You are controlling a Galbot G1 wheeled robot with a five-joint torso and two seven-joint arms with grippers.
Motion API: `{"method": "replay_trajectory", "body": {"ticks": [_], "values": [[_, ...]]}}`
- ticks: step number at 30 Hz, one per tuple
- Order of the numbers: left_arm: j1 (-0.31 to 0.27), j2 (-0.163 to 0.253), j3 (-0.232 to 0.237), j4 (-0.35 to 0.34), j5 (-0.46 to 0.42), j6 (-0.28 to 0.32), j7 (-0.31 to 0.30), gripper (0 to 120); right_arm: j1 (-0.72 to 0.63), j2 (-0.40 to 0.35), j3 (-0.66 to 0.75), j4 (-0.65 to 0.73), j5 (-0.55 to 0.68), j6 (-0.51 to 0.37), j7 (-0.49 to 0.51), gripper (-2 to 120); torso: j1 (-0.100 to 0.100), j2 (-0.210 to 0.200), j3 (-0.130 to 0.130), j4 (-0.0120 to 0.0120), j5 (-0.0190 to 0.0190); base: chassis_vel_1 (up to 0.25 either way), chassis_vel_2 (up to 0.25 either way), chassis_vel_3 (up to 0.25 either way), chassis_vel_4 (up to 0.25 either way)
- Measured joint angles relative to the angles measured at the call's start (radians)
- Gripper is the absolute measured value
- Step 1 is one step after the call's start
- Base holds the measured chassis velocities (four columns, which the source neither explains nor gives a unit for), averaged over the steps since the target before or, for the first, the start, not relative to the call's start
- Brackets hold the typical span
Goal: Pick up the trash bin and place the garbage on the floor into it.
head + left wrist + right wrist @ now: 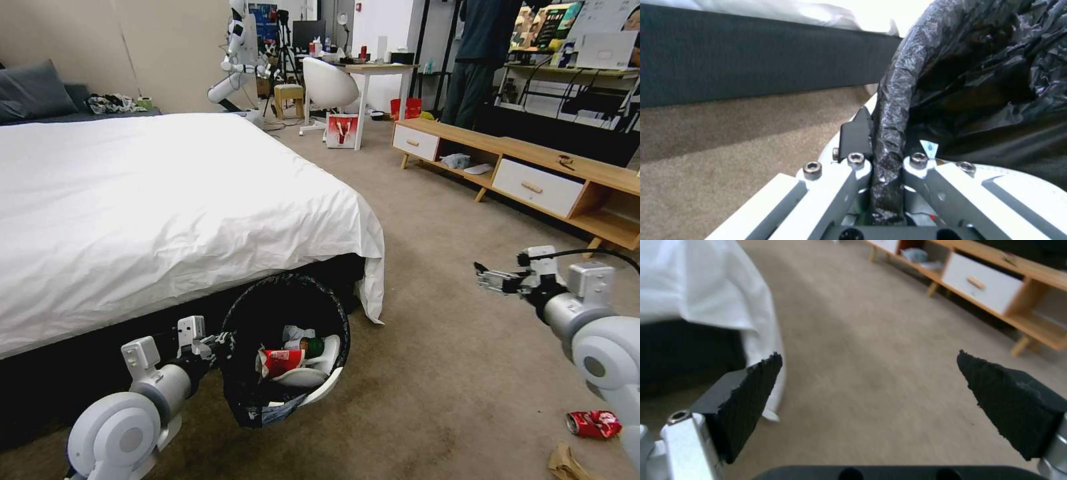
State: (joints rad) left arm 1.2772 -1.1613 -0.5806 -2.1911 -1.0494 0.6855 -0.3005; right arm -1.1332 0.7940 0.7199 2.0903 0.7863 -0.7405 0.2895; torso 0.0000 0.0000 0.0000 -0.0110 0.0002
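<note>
My left gripper (223, 343) is shut on the rim of the trash bin (327, 390), a white round bin lined with a crinkled black bag, held tilted off the floor beside the bed. In the left wrist view the bag-covered rim (889, 133) is pinched between the fingers. Inside the bin lie a red-and-white wrapper (280, 362), a small green bottle (313, 347) and white tissue. On the floor (433, 373) at the lower right lie a crushed red soda can (593, 424) and a brown paper piece (565, 463). My right gripper (481, 277) hangs open above the carpet, its pads (751, 400) spread wide with nothing between them.
A bed with a white sheet (147, 200) fills the left side, its corner draping next to the bin. A low wooden TV cabinet (533, 180) runs along the right. A white chair (328, 83) and a desk stand at the back. Open carpet lies between bed and cabinet.
</note>
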Motion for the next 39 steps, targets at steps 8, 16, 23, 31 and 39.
{"method": "replay_trajectory", "body": {"ticks": [8, 16, 23, 31, 39], "values": [[0.002, 0.003, -0.005, 0.009, -0.006, -0.002, 0.005, 2, -0.159, -0.013, 0.127, -0.031, -0.002, 0.003, -0.020, 100, 0.000, 0.000, 0.000, -0.0002, -0.0002, 0.000, 0.000, 0.000, 0.000], [-0.001, 0.003, -0.002, 0.003, -0.006, -0.003, 0.005, 2, -0.181, 0.023, 0.152, -0.103, -0.007, 0.028, -0.012, 100, 0.000, 0.000, 0.000, 0.0001, -0.0001, 0.000, 0.000, 0.000, 0.000], [0.003, 0.004, -0.007, -0.011, -0.007, -0.004, 0.005, 2, -0.173, 0.052, 0.126, -0.134, 0.091, 0.039, 0.131, 100, 0.000, 0.000, 0.000, -0.0001, -0.0003, 0.000, 0.000, 0.000, 0.000], [0.011, 0.001, -0.007, -0.021, -0.007, -0.005, 0.004, 2, -0.132, 0.110, 0.059, -0.187, 0.368, 0.044, 0.502, 100, 0.000, 0.000, 0.000, 0.0001, -0.0002, 0.000, 0.000, 0.000, 0.000], [0.016, 0.001, -0.008, -0.031, -0.006, -0.005, 0.001, 2, -0.142, 0.149, 0.053, -0.231, 0.429, 0.083, 0.572, 100, 0.000, 0.000, 0.000, -0.0001, -0.0003, 0.000, 0.000, 0.000, 0.000]]}}
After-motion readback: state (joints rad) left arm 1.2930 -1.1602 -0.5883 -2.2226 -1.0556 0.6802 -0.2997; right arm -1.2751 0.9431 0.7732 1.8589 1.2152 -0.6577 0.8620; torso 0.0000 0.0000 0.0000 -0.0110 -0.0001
